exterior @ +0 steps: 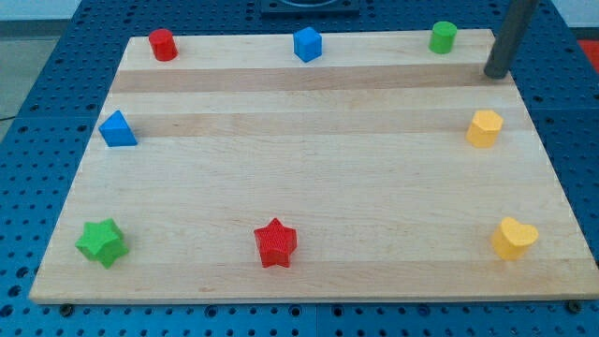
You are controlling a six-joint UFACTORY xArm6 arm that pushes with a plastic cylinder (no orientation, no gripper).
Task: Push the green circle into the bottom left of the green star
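The green circle [443,37] stands at the board's top right. The green star [102,242] lies at the bottom left corner, far across the board from it. My tip [496,74] is at the top right edge of the board, just right of and slightly below the green circle, not touching it. The rod rises out of the view's top.
On the wooden board [309,168] also stand a red cylinder [163,44] top left, a blue cube-like block [307,44] top middle, a blue triangle [118,129] left, a red star [275,243] bottom middle, a yellow hexagon [485,128] right, and a yellow heart [514,238] bottom right.
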